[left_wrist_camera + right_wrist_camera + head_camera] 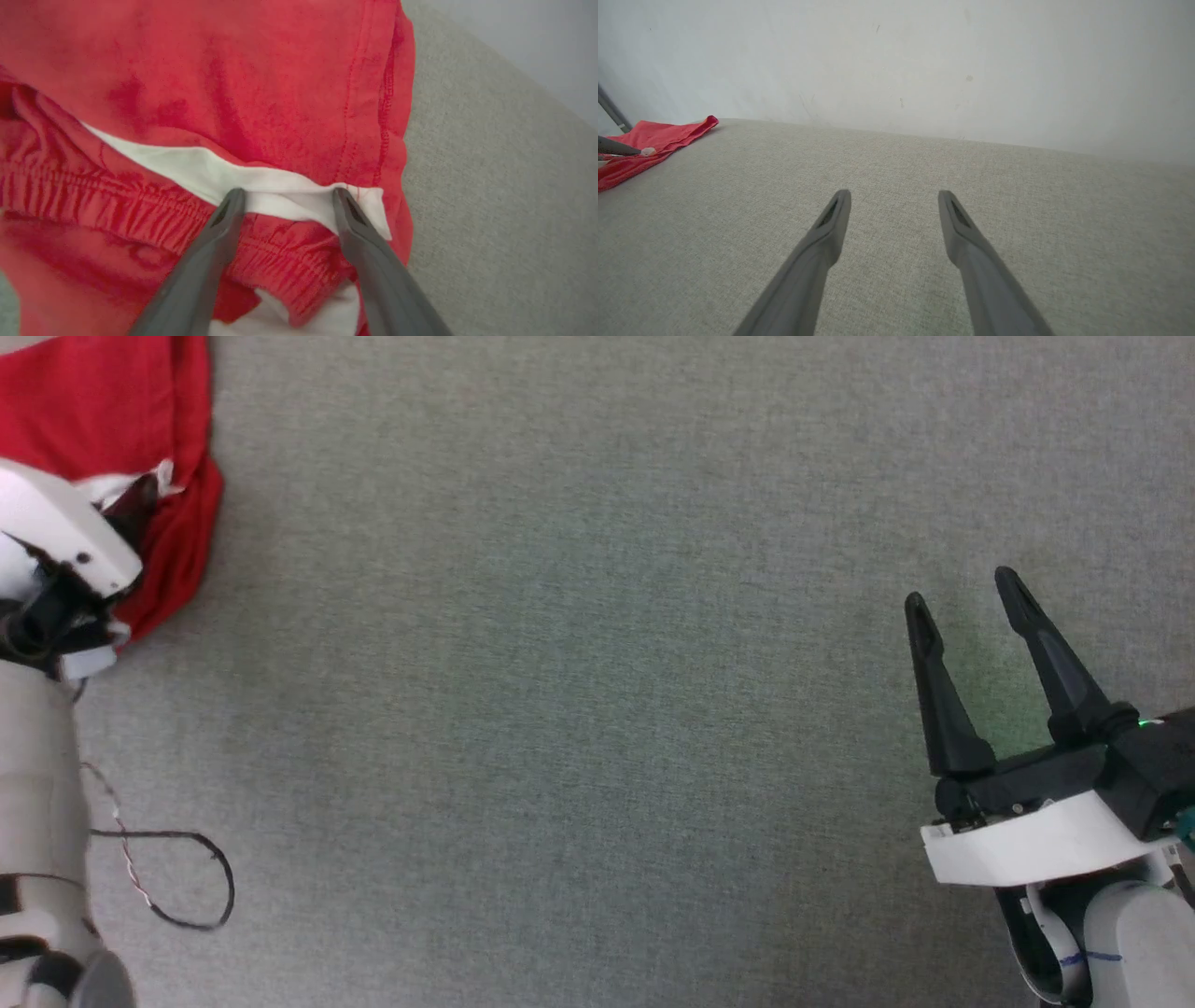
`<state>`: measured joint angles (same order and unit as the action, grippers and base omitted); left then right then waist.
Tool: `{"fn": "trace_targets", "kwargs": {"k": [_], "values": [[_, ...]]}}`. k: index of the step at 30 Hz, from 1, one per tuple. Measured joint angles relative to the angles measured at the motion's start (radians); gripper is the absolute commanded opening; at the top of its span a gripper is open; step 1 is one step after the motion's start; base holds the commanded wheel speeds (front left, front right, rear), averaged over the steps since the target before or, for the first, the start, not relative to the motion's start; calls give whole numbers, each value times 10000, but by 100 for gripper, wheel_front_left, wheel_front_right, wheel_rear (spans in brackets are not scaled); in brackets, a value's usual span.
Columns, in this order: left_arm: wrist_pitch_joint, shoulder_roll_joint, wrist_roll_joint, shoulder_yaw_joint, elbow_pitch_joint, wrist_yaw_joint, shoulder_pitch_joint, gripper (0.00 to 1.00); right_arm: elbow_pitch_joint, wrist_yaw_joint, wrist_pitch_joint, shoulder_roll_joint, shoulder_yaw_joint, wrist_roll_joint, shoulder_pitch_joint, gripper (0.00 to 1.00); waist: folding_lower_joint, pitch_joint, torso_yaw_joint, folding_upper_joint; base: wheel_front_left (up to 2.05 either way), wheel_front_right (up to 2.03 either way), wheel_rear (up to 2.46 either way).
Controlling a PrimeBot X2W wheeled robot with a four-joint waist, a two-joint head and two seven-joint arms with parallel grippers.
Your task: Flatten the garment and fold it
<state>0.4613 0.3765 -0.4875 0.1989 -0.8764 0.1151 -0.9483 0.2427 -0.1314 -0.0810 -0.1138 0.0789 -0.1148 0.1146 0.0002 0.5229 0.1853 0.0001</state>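
**Head view.** The red thin-fabric sports shorts (pixel 103 411) lie bunched at the upper left of the frame on a grey woven-fabric surface (pixel 597 709). The right gripper (pixel 962 590) hovers at the lower right, well apart from the cloth, its jaws spread and holding nothing.

**Left wrist view.** The left gripper (pixel 287 196) has its jaws released. The 2 fingertips (pixel 233 198) sit at a folded white side stripe (pixel 187 163), just above the gathered elastic waistband (pixel 117 205). Whether the tips press the cloth cannot be told.

**Step in hand (judged).** The left gripper is taking hold of the shorts at this folded corner, to draw them flat.

- The jaws should sink until stripe and waistband lie between them, then clench on the thick elastic, because the thin fabric alone would likely slip.
- The pull is best kept low, toward the bare middle of the surface, so that the folds drag open and do not lift.
- The right gripper would need to cross to a second corner before any spreading.
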Motion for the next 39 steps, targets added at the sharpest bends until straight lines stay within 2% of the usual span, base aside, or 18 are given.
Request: {"fn": "trace_targets", "kwargs": {"k": [4,5,7,8,11,15,21,28,33,39], "values": [[1032,470,50,-190,-194,-23,-153,100,-73,0,-36,-19,96,-65,90,100,-4,220,-216,0,0,0,0],[1271,562,136,-293,-203,-33,-212,77,-82,0,-65,-19,100,-96,90,100,-5,259,-258,0,0,0,0],[1676,698,230,-454,-199,-125,-286,4,-125,0,-82,-21,107,-98,95,100,-4,312,-325,0,0,0,0],[1808,756,267,-510,-196,-186,-312,0,-178,0,-84,-21,111,-98,95,100,-3,310,-352,0,0,0,0],[1789,805,497,-648,-153,-426,-271,0,-305,0,-109,6,130,-138,108,100,-3,199,-387,0,0,0,0],[1108,792,941,-1089,73,-456,31,0,-520,0,-192,61,132,-173,136,100,-2,-131,-389,0,0,0,0],[-880,849,1776,-1574,662,-736,342,0,-865,0,-399,267,107,-201,48,100,-2,-928,-357,0,0,0,0],[-3196,826,2092,-1941,1664,-619,-262,0,-1208,0,-543,518,-105,-276,-436,100,-3,-2123,-346,0,0,0,0],[-4309,439,2186,-2464,2558,-330,-598,0,-1239,0,-552,589,-236,-374,-799,100,-4,-2970,-450,0,0,0,0],[-4704,-602,2136,-3256,3791,-171,-612,0,-1127,0,-522,606,-391,-579,-1223,100,-5,-3725,-865,0,0,0,0]]}}
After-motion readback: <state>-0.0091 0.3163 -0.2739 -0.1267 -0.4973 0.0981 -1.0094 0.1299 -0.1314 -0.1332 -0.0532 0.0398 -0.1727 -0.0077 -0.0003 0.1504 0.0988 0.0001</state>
